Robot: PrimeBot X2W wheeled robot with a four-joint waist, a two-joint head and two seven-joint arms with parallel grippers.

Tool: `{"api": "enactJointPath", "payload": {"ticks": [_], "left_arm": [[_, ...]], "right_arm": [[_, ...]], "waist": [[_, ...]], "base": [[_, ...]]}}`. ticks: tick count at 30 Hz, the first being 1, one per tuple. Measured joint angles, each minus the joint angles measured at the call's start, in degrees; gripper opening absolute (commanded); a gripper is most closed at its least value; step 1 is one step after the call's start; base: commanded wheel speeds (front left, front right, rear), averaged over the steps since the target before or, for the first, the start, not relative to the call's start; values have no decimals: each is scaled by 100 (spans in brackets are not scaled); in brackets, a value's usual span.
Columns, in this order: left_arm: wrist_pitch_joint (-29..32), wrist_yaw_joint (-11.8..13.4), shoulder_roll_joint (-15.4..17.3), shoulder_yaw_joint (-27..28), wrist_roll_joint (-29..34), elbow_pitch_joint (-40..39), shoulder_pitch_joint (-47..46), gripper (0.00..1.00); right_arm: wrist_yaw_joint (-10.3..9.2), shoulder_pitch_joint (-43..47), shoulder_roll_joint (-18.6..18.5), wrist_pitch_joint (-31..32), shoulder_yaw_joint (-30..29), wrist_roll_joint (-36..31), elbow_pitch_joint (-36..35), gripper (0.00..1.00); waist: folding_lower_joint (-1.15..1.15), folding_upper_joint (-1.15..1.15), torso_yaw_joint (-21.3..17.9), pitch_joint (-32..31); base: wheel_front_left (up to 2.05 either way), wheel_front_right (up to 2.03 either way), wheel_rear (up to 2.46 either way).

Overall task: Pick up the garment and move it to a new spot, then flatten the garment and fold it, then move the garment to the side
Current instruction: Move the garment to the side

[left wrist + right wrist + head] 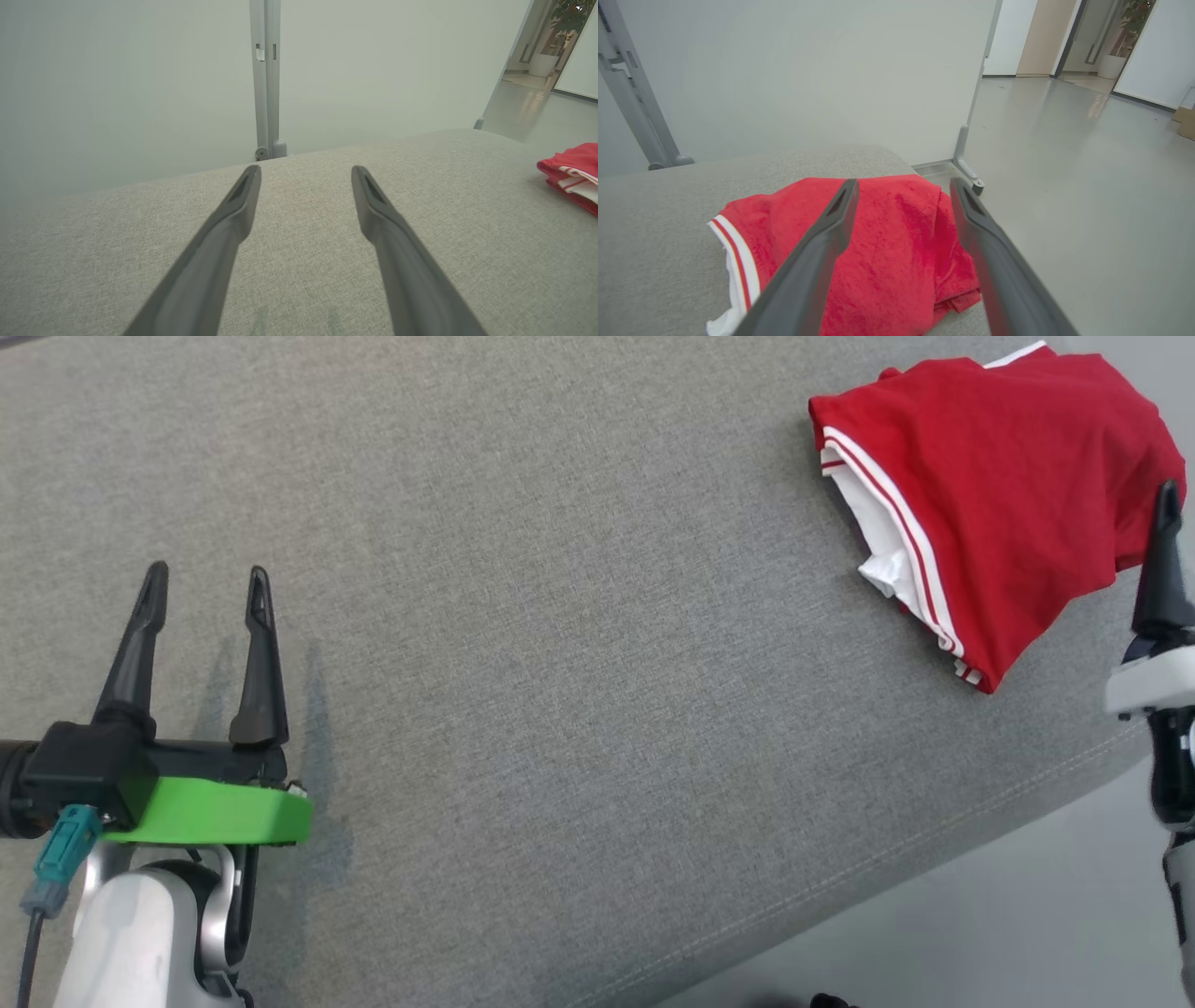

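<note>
A red garment (1008, 476) with white trim and a white lining lies folded in a bundle at the far right end of the grey cushioned surface (560, 709). One dark finger (1162, 569) of my right gripper stands at the garment's right side. In the right wrist view my right gripper (903, 186) is open just over the garment (896, 242), with nothing held between its fingers. My left gripper (207, 574) is open and empty over bare cushion at the near left, far from the garment. The left wrist view has that gripper (306, 170) open and the garment (572, 163) at its right edge.
The cushion's edge (934, 868) runs diagonally at the lower right, with grey floor (1008, 943) beyond it. A pale partition panel (808, 70) on metal posts (265, 79) stands behind the cushion. A doorway with a potted plant (1115, 51) lies further off.
</note>
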Motion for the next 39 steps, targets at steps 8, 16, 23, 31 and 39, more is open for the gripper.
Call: {"api": "enactJointPath", "payload": {"ticks": [8, 16, 23, 31, 39], "left_arm": [[-97, 85, -159, -2, -152, 119, 320, 100], [-198, 183, -170, 226, -399, 283, 652, 100], [-238, 229, -126, 311, -459, 353, 1009, 100], [-204, 163, -149, 149, -510, 396, 1218, 100], [-131, 144, -116, 84, -545, 411, 1385, 100]], "right_arm": [[0, 715, 544, 14, 335, -411, -1071, 100], [0, 961, 864, 348, 803, -650, -1480, 100], [0, 1306, 943, 501, 1003, -732, -1559, 100], [0, 1775, 887, 691, 990, -801, -1722, 100], [0, 2147, 901, 802, 803, -809, -1933, 100]], "waist": [[0, 0, 307, -551], [0, 0, 870, -919], [0, 0, 1206, -1361], [0, 0, 1441, -1823], [0, 0, 1494, -2131]], "base": [[0, 0, 0], [0, 0, 0], [0, 0, 0], [0, 0, 0], [0, 0, 0]]}}
